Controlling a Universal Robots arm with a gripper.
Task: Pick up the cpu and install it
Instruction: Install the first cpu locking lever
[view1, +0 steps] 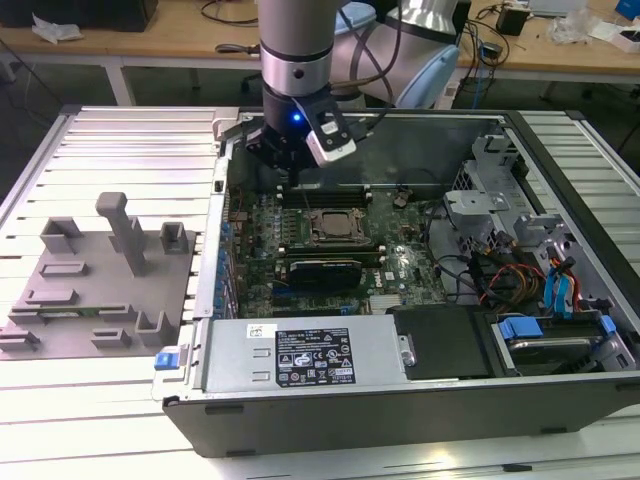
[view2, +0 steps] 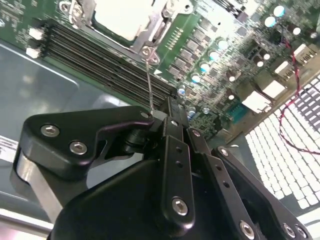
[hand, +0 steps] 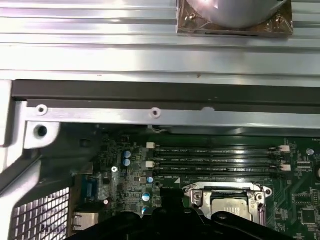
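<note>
Pincer (view1: 284, 168) (view2: 169, 107) of black metal hangs over the back corner of the green motherboard (view1: 400, 265), its fingers drawn together. A thin wire lever (view2: 149, 82) rises from the socket corner to the fingertips; whether they pinch it cannot be told.

The small square cpu with the pale silver-white top (view2: 118, 18) lies inside the dark metal-framed socket (view1: 312, 228), beside the rows of black memory slots (hand: 220, 157).

A white label with a black printed panel (view1: 310, 356) sits on the silver power supply box (view1: 240, 350); its print is too small to read.

The open dark grey computer case (view1: 400, 425) holds the motherboard, a long black rectangular card (view1: 325, 270), the power supply, a drive with blue tabs (view1: 520, 328) and loose coloured cables (view1: 500, 280).

On the exterior view's left, a grey moulded tray (view1: 90, 270) with upright posts rests on the ribbed metal surface (view1: 120, 150), just beside the case.
</note>
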